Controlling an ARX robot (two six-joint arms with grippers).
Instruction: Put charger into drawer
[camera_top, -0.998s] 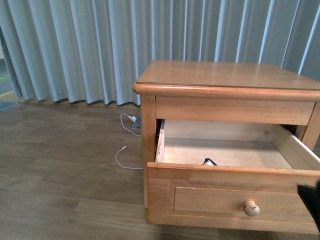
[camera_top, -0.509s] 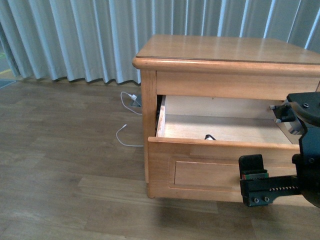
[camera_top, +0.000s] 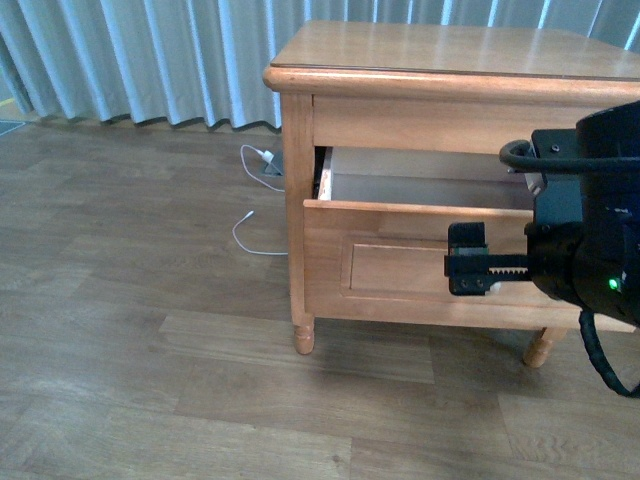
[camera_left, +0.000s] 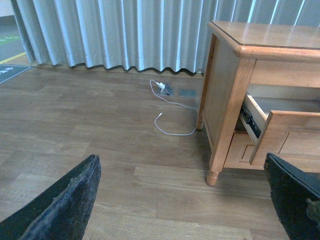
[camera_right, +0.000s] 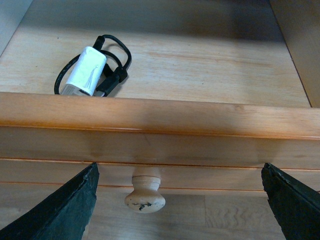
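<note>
- Since the earlier frame, right tool (camera_top: 470, 272) advanced to the drawer (camera_top: 400, 260) front, fingers spread wide around the knob (camera_right: 145, 192).
- Charger (camera_right: 87, 72) lies inside.
- Left tool (camera_left: 185, 200): wide apart.

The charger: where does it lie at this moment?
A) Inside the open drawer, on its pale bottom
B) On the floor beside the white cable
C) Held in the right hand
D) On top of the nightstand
A: the right wrist view shows the charger, white block with its coiled black cord, resting on the floor of the drawer, behind the front panel and its knob.
</note>
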